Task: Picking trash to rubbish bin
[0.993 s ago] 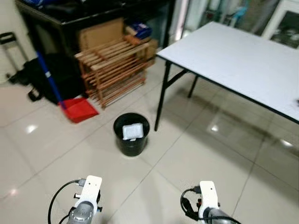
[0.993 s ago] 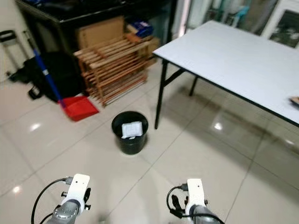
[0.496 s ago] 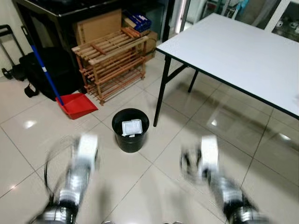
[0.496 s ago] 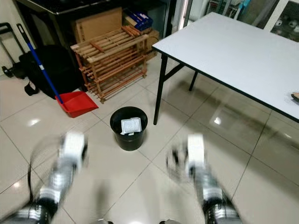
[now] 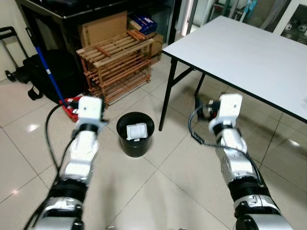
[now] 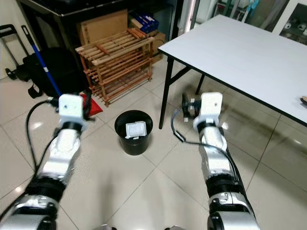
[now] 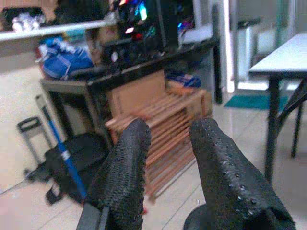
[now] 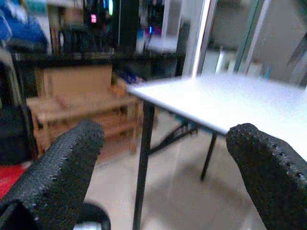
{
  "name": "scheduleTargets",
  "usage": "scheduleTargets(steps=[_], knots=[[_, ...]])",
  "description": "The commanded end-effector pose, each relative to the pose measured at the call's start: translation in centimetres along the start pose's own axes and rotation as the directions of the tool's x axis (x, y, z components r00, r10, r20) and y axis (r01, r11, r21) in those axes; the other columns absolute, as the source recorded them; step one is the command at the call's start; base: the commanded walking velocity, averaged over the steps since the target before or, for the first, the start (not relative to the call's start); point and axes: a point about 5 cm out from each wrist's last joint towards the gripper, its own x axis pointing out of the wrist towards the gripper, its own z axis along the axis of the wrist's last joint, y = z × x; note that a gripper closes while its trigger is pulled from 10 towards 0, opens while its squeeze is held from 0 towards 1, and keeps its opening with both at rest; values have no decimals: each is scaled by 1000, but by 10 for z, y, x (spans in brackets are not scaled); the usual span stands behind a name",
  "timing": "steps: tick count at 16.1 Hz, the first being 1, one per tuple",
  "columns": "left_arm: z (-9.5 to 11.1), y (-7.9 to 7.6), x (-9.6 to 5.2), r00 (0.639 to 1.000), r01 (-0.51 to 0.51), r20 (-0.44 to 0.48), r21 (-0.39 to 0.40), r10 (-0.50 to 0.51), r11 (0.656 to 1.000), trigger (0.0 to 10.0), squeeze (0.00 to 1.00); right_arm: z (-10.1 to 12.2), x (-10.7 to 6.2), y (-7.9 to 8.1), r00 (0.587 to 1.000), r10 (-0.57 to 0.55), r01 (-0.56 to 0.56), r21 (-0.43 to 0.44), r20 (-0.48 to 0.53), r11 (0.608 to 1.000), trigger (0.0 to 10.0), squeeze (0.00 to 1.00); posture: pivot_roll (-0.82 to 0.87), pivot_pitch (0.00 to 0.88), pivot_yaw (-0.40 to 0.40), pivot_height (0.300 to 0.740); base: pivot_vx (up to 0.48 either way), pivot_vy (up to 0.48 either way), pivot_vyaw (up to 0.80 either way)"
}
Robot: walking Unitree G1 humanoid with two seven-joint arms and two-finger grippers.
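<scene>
one piece of trash, a flat white square packet [image 5: 135, 132], already lies inside the round black plastic rubbish bin [image 5: 135, 141], which stands on the floor just left of the near leg of the long white folding table [image 5: 249, 60]. judged from this, at least one item is disposed of; nothing is being carried, so what remains is to find any further trash. a small object at the far right edge of the table top [image 6: 302, 99] is too small to identify

the left gripper [image 7: 170, 158] is raised in front of the robot, left of the bin, its two black fingers a little apart and holding nothing. the right gripper [image 8: 163, 165] is raised right of the bin, near the table edge, fingers spread wide and empty

the floor is glossy pale ceramic tile [image 5: 144, 191], reflecting ceiling lights; it looks slippery. at far left stand a slatted wooden shoe rack [image 5: 117, 67], a red plastic dustpan with a long blue handle [image 6: 48, 76], a black bag [image 5: 45, 76] and a dark desk with cardboard beneath [image 5: 103, 28]
</scene>
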Motion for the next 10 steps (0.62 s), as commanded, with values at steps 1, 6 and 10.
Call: scheduleTargets(steps=[1,6,10], knots=[[-5,-10,-6,999,36,-30,3,-36,999,10000,0,1,-3,0,1000,-19,19,-3,-2,1000,10000,0,-18,17,-48,740,0,0,0],[1,-31,-8,996,85,-26,-17,-85,996,10000,0,-3,-11,6,999,-19,19,2,-43,1000,10000,0,-37,0,-55,740,0,0,-480],[8,-34,-4,996,88,-17,-27,-88,996,10000,0,4,-9,0,998,-47,47,0,-37,999,10000,0,-29,0,-63,740,0,0,0]])
